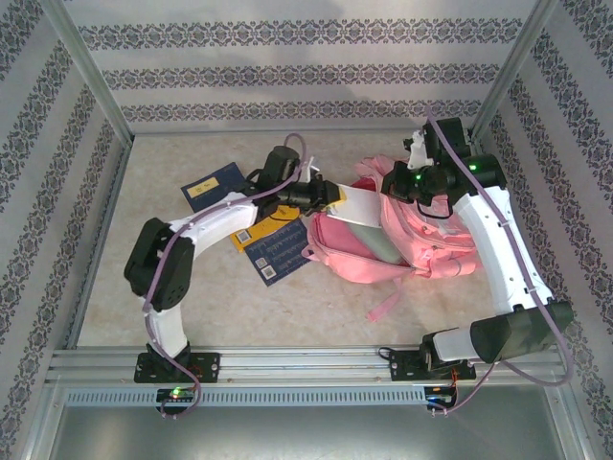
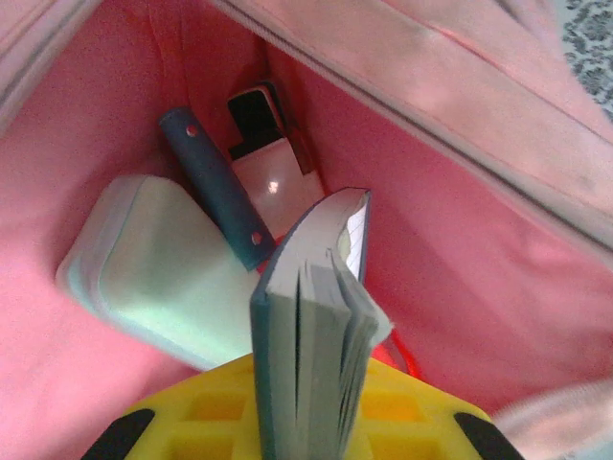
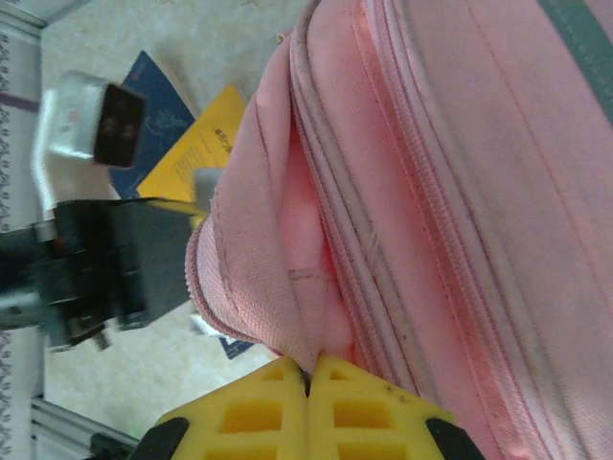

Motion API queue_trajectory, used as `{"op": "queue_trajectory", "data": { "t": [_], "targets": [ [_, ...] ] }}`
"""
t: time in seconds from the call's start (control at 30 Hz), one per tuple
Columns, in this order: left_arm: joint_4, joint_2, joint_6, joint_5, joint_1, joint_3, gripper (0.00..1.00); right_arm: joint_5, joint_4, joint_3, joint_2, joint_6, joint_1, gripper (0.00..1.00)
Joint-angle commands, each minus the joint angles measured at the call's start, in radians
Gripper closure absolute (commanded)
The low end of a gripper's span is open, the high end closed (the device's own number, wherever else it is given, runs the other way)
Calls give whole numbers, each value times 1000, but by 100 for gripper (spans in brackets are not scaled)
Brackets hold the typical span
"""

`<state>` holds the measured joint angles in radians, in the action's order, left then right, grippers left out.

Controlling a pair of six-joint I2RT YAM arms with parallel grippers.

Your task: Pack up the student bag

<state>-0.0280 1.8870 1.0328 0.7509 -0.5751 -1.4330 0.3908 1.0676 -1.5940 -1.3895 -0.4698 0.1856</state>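
Note:
The student bag (image 1: pixel 421 244), a big pink backpack, lies on its side at centre right with its mouth open toward the left. My left gripper (image 2: pixel 306 407) is shut on a thick book (image 2: pixel 311 316), holding it edge-up inside the bag's mouth; from above the book (image 1: pixel 360 204) looks pale. Inside the pink lining (image 2: pixel 460 259) lie a mint-green case (image 2: pixel 153 268), a dark blue handle (image 2: pixel 215 187) and a small white and black device (image 2: pixel 268 158). My right gripper (image 3: pixel 308 379) is shut on a fold of the bag's rim (image 3: pixel 259 268), holding it up.
On the table left of the bag lie a blue book (image 1: pixel 213 185), a yellow book (image 1: pixel 257 230) and a dark blue book (image 1: pixel 276 251). A pink strap (image 1: pixel 388 305) trails toward the near edge. Patterned walls close the back and both sides.

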Motion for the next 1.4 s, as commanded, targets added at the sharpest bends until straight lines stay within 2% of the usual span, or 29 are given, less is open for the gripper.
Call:
{"op": "queue_trajectory", "data": {
  "t": [0.0, 0.17, 0.4, 0.47, 0.5, 0.57, 0.6, 0.7, 0.93, 1.17, 1.37],
  "targets": [
    [25, 62, 51, -46, -27, -105, 100, 108, -91, -15, 30, -61, -2, 100],
    [40, 154, 91, -106, -53, -216, 100, 125, -157, 6, 24, -141, 4, 100],
    [-50, 323, 199, -148, -118, -390, 100, 110, -251, 42, 5, -210, 19, 100],
    [-57, 384, 207, -140, -147, -467, 95, 110, -257, 43, -4, -213, 18, 100],
    [-57, 410, 206, -136, -162, -502, 89, 108, -258, 40, -7, -213, 18, 100],
    [-107, 443, 224, -134, -189, -514, 57, 105, -258, 38, -9, -209, 16, 100],
    [-128, 452, 232, -126, -194, -512, 46, 105, -255, 37, -11, -207, 15, 100],
    [-140, 453, 225, -116, -196, -505, 32, 105, -245, 41, -7, -198, 5, 100],
    [3, 339, 84, -92, -151, -455, 27, 52, -178, 43, 7, -122, -7, 100],
    [170, 155, -113, -46, -96, -339, 24, -102, -66, 51, 3, -2, 0, 100],
    [263, -23, -190, -53, -43, -162, 24, -272, -6, 43, -45, 93, 83, 100]
  ]
}}
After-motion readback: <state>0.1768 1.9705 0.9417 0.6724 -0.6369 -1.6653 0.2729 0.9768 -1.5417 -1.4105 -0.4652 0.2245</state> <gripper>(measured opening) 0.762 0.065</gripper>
